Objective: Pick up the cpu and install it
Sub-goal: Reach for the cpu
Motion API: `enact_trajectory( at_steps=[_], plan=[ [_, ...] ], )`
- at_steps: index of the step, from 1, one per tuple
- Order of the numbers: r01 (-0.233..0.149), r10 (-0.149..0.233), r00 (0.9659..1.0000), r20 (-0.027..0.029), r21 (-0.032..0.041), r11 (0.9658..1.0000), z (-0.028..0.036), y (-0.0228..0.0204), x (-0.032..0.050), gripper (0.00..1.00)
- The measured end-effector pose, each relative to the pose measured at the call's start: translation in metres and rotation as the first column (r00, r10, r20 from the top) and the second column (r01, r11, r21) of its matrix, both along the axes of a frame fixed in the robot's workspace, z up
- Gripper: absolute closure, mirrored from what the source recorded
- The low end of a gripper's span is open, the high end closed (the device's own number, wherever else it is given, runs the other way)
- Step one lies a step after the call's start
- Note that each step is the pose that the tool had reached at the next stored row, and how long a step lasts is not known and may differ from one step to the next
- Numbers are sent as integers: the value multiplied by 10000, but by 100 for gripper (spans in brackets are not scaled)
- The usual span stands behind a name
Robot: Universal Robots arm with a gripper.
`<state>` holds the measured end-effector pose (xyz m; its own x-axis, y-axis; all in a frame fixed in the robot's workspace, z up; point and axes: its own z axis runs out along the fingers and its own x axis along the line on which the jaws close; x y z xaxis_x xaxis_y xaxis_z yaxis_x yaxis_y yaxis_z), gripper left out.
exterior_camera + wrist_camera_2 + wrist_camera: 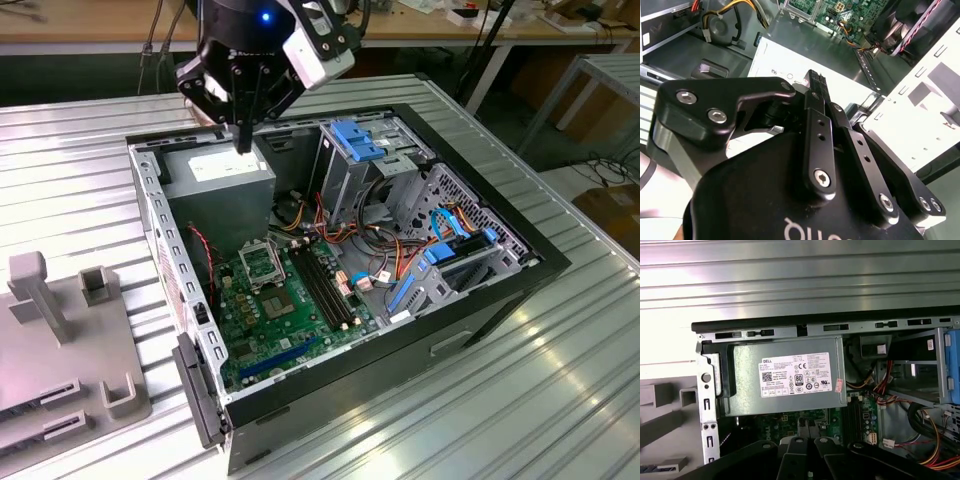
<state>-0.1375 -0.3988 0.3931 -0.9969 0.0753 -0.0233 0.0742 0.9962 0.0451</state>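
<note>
The black end effector (243, 140), fingers closed together, hangs above the grey metal power supply box (222, 175) inside the open black computer case (540, 265), well apart from the small dull-grey square cpu (283, 300) socket on the green motherboard (250, 335) beside its open silver frame (262, 262).

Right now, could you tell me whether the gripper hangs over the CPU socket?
No; in the exterior view the gripper hangs above the grey power supply.
</note>
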Motion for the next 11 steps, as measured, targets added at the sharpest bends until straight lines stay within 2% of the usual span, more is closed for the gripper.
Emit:
enact_trajectory(
  at_steps=[11],
  plan=[
    [1, -1, 10000, 0, 0, 10000, -4, 0, -67, 89]
  ],
)
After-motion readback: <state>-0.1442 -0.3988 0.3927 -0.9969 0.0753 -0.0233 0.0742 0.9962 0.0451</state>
